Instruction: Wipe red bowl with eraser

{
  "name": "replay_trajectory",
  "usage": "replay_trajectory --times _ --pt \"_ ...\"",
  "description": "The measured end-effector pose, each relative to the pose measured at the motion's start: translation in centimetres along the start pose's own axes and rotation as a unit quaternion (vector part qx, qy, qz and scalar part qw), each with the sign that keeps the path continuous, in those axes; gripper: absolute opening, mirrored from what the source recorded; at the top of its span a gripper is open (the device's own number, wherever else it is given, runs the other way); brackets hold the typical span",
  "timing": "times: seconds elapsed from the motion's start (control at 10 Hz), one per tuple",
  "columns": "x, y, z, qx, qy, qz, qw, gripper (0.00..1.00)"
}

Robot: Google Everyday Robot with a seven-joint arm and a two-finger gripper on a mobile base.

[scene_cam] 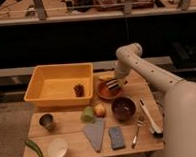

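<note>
Over red bowl (103, 93): pincer (114, 83) w/ eraser (111, 84)

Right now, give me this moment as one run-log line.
tool: shut on eraser | position: over red bowl | eraser-to-bowl contact: cannot tell

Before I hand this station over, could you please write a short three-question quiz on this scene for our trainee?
1. True or false: the hand is at the red bowl.
2. What does the hand hold? A: eraser. B: spoon. C: nothing.
3. Fill in: the fork lies between the sponge and the ___.
Key: 1 true; 2 A; 3 brush.
</note>
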Motion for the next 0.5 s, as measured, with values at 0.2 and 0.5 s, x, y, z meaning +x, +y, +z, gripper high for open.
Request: replay_trajectory --times 0.2,0.5 --pt "-2.3 -1.1 0.6 0.003 -0.009 -0.008 0.9999 0.14" --pt "-5.6 -1.8 1.8 0.0 -0.027 -0.026 0.9993 0.14"
